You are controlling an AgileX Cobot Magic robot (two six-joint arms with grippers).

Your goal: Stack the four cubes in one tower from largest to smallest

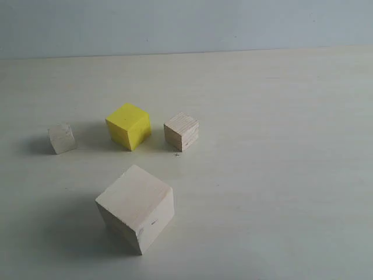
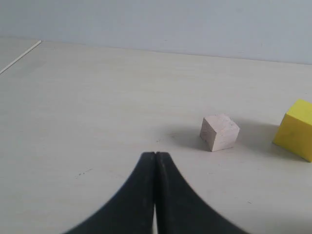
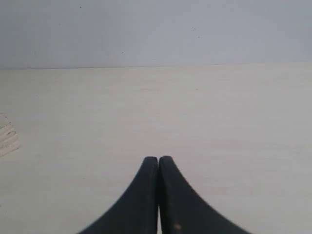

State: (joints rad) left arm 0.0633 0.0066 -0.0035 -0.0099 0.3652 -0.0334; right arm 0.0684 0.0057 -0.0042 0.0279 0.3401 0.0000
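Four cubes stand apart on the pale table in the exterior view. The largest pale wood cube (image 1: 136, 207) is nearest the front. Behind it stands the yellow cube (image 1: 129, 125), with the smaller grained wood cube (image 1: 181, 131) to its right and the smallest whitish cube (image 1: 62, 138) to its left. No tower stands. Neither arm shows in the exterior view. My left gripper (image 2: 155, 155) is shut and empty, with the smallest whitish cube (image 2: 220, 131) and part of the yellow cube (image 2: 296, 130) beyond it. My right gripper (image 3: 158, 159) is shut and empty over bare table.
The table (image 1: 280, 175) is a pale wood-toned surface that meets a grey wall at the back. A table edge (image 2: 19, 56) shows in the left wrist view. A sliver of grained wood (image 3: 7, 139) shows at the border of the right wrist view.
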